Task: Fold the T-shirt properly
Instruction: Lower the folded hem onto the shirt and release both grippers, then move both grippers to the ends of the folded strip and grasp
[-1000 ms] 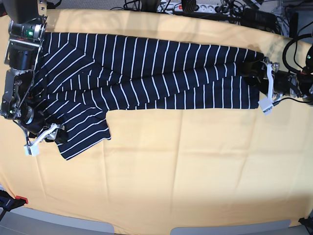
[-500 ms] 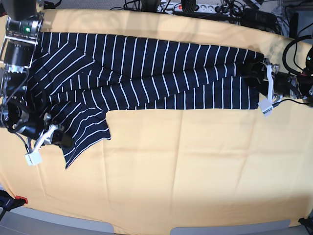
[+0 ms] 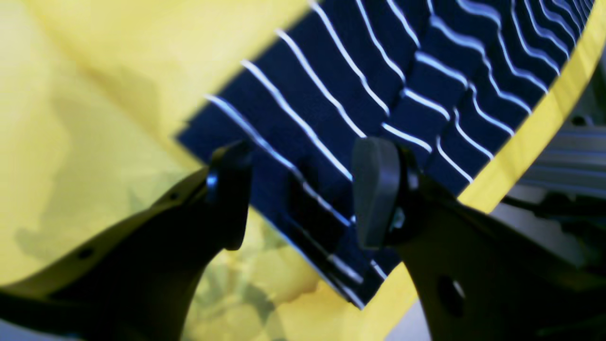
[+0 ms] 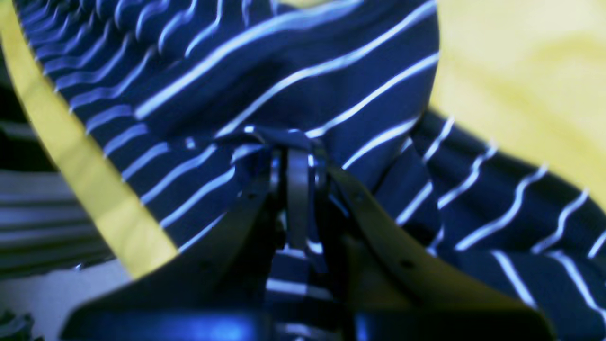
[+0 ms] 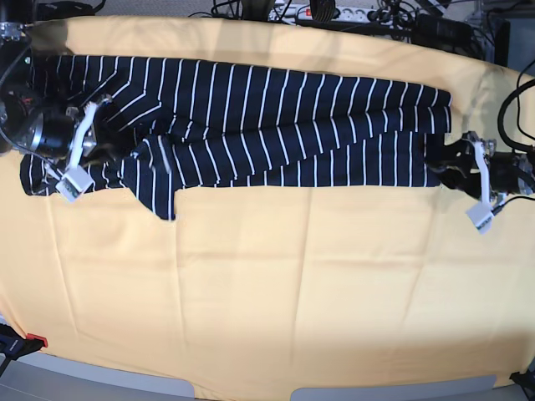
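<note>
the t-shirt (image 5: pixel 251 125) is laid across the far half of the yellow-orange cloth (image 5: pixel 276 292), stretched lengthwise from one side of the base view to the other as a long, narrow, folded band. its white stripes run across the band. a short flap of striped fabric (image 5: pixel 159 188) projects from the near edge of the band toward the camera, at the end nearest the right arm.

the right gripper (image 4: pixel 296 156) is positioned at that end of the garment. in the right wrist view its two dark fingers (image 4: pixel 291 199) are pressed together, and a pinched ridge of striped fabric is clamped between them. the fabric around the grip is gathered into folds and lifted well off the cloth.

the left gripper (image 3: pixel 303 189) is positioned at the opposite end of the band. in the left wrist view its fingers (image 3: pixel 374 189) are held apart, and nothing is gripped between them. the corner of the t-shirt is seen in the gap behind the fingers, lying flat on the cloth; whether the fingertips touch the fabric cannot be told.

cables and a power strip (image 5: pixel 334 12) are seen beyond the far edge of the cloth.
</note>
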Action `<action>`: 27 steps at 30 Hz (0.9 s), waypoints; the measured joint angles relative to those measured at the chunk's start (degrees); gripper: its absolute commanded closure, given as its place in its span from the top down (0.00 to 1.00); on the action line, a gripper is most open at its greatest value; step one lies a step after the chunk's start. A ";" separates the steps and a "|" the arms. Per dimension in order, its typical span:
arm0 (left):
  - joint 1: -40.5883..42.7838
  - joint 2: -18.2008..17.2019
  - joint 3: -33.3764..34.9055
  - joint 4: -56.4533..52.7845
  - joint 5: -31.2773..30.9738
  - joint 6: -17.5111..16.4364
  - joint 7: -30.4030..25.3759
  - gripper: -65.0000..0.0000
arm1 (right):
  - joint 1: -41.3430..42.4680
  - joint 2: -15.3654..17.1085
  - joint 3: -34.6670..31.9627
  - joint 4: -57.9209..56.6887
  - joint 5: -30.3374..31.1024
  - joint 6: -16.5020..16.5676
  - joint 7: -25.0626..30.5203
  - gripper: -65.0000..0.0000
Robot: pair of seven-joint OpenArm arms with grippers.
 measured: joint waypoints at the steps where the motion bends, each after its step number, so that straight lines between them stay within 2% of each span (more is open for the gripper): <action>1: 0.00 -0.02 -0.87 -0.02 -0.02 0.00 -0.02 0.55 | -1.01 0.68 0.00 0.31 -0.02 0.07 -0.35 0.00; 6: 0.00 -0.11 -3.72 -0.02 -0.04 0.00 0.00 0.55 | -4.90 3.21 0.00 0.37 -0.17 -0.07 -4.44 0.00; 11: 0.00 -0.50 -4.42 -0.02 -0.04 0.00 0.00 0.55 | -5.25 6.38 0.00 0.39 0.24 -0.07 -8.76 0.00; 17: 0.02 -0.48 -4.42 -0.02 -0.04 0.00 0.17 0.55 | -5.33 9.75 0.00 0.39 0.31 -0.07 -11.13 0.00; 23: 0.00 -0.48 -4.42 -0.02 -0.07 0.00 0.17 0.55 | -8.68 10.49 0.00 0.39 0.00 -0.07 -11.17 0.00; 27: 0.02 -0.83 -4.42 -0.02 -0.04 0.00 0.20 0.55 | -10.16 10.47 0.00 0.37 -4.79 -0.07 -10.69 0.00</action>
